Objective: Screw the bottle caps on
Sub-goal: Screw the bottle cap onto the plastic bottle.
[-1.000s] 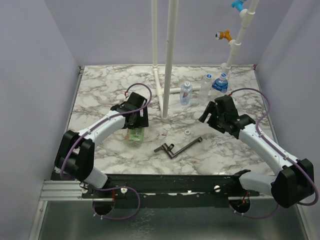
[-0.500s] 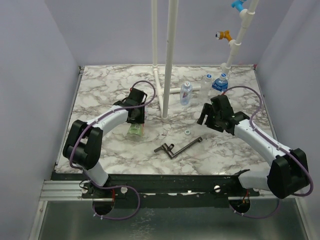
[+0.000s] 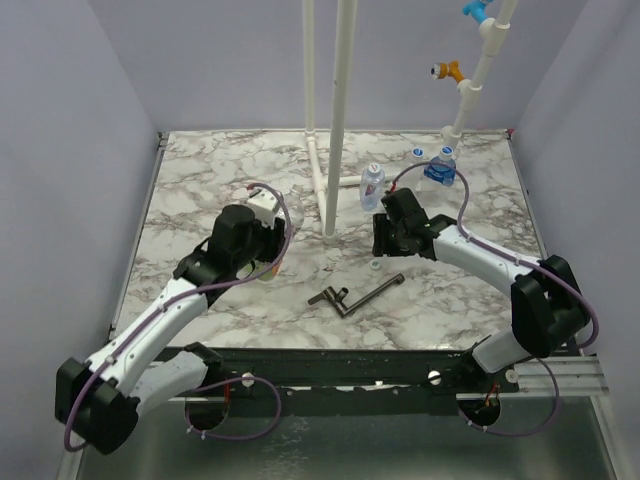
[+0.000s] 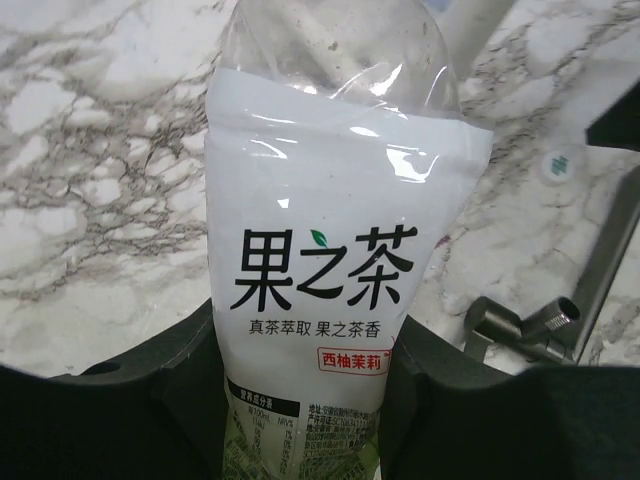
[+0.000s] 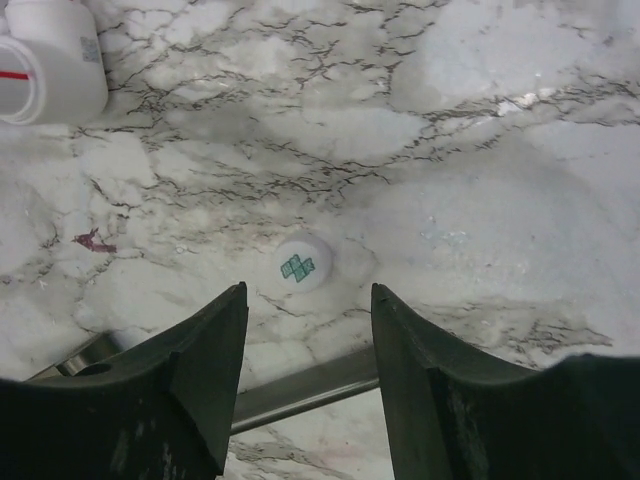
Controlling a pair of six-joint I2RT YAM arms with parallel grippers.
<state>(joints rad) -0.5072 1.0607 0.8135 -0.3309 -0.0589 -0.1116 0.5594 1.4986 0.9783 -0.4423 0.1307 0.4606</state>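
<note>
A clear bottle (image 4: 330, 190) with a white label in black characters lies lengthwise between the jaws of my left gripper (image 4: 300, 325), which is shut on its lower body. Its neck runs out of the top of the left wrist view. From above, this gripper (image 3: 258, 250) is left of the white pipes. A small white bottle cap (image 5: 302, 264) with a green mark lies on the marble just ahead of my right gripper (image 5: 308, 300). That gripper is open, with a finger either side and nothing between them. The same cap (image 3: 375, 265) (image 4: 557, 163) sits below the right gripper (image 3: 385, 240).
A grey T-shaped metal tool (image 3: 355, 294) lies just in front of the cap, and its rod (image 5: 300, 385) crosses under the right jaws. Three small bottles (image 3: 372, 184) (image 3: 440, 166) (image 3: 416, 155) stand at the back right. Tall white pipes (image 3: 338, 110) rise at the centre back.
My left gripper has closed on the labelled bottle and lifted it. My right gripper has moved left over the cap, and its jaws have narrowed.
</note>
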